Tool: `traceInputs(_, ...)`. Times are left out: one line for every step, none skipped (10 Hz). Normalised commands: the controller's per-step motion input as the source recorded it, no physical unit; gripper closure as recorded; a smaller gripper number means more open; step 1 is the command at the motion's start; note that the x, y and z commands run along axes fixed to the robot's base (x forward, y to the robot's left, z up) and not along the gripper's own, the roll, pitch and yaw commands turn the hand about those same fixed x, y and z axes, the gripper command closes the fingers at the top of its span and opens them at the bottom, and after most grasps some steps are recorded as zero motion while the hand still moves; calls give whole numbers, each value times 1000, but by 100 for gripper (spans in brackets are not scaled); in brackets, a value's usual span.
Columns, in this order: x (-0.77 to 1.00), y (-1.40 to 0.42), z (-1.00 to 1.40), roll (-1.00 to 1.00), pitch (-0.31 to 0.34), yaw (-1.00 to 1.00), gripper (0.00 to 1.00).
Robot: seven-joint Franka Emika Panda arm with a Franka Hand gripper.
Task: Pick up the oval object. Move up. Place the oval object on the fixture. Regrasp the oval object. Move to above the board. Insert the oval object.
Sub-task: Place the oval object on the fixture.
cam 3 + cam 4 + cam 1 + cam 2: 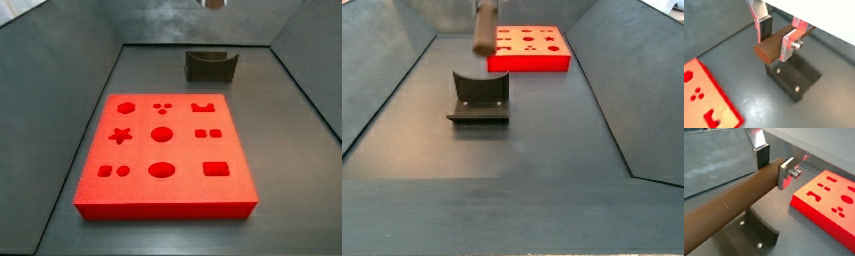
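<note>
Setting: dark grey bin floor [489,160] with sloping grey walls, seen in both side views.
Gripper: the two-finger gripper [777,37] hangs well above the floor, over the fixture; only a scrap of it shows at the upper edge of a side view [213,4].
Fingers: the flat silver plates with dark pads [763,155] are closed on the rod, one plate on each side, in both wrist views.
Oval object: the slim brown rod-like peg with flat ends [769,48] is held between the plates and clear of everything else; in a wrist view [731,203] it runs long and level out from the jaws, and in a side view [482,28] it shows as a brown bar high above the floor.
Fixture: the small dark grey-olive block with a U-shaped notch [478,97] stands on the floor directly below the held peg; its notch is empty [211,64].
Board: the large bright red slab with cut-out holes [163,152] lies flat, well apart from the fixture, none of its holes visibly filled.
Done, as I judge it: pick-up and lift.
In hand: carrying the peg to the notch.
Left: setting it on the fixture, regrasping, moving above the board, inserting.
</note>
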Motion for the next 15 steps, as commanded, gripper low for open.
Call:
traceInputs(205,-42,-74,-1000,143,-95,100)
traceInputs(87,0,1,-1000,155,-102,100)
traceInputs(42,23,-13,-1000,144,-113,100)
traceInputs(59,23,-32,-1000,140,-125,100)
traceInputs(77,34,-15,-1000,148,-140,100)
traceInputs(81,39,-14,-1000,151,-154,100)
traceInputs(83,38,-20,-1000,149,-165,100)
traceInputs(78,39,-20,-1000,142,-194,100)
traceInputs(74,43,-16,-1000,136,-222,100)
traceInputs(76,42,-17,-945,110,-255,100)
traceInputs(78,45,-20,-763,72,-244,100)
traceInputs(80,45,-23,-521,23,-217,100)
traceInputs(78,45,-19,-402,1,-203,100)
traceInputs(64,29,-4,-213,-44,-157,100)
traceInputs(91,125,-1000,-184,7,-117,100)
